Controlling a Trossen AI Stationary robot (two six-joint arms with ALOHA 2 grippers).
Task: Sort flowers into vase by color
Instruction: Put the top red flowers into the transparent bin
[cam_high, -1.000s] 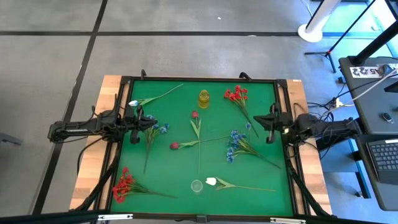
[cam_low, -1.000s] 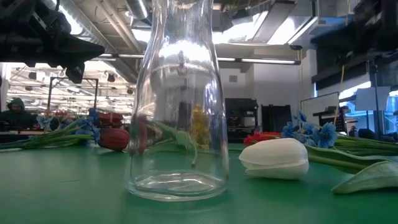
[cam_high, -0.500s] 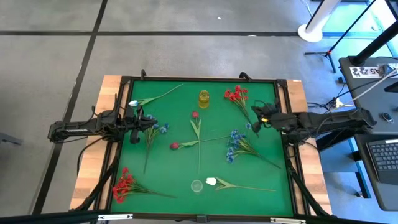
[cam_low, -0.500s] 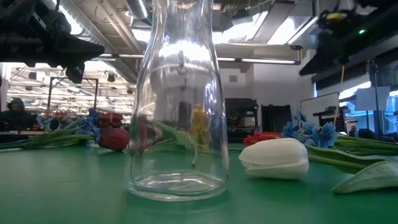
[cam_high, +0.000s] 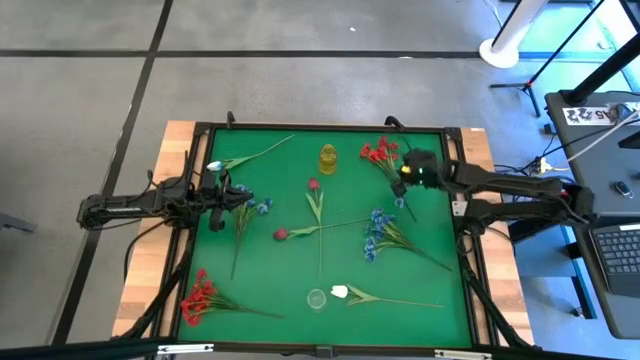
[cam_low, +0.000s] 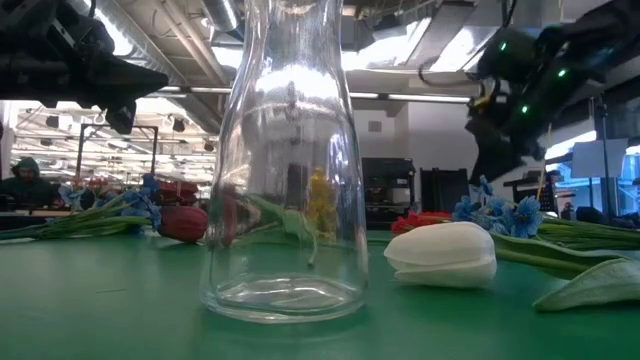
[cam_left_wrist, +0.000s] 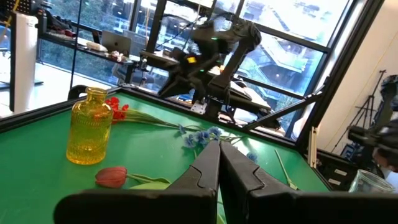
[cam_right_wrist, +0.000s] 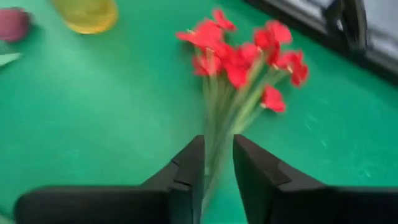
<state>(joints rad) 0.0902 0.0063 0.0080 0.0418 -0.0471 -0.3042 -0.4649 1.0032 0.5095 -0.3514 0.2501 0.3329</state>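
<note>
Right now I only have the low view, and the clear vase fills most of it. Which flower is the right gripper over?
Observer: The right gripper is over the stalks of the red cluster that lies to the right of the yellow vase, at the mat's far side.
Operator: Are its fingers shut on them?
Observer: No, they are open, with the green stalks running into the gap between them.
Operator: And the left arm?
Observer: The left gripper waits at the table's left edge, fingers shut, next to a blue cluster.
</note>
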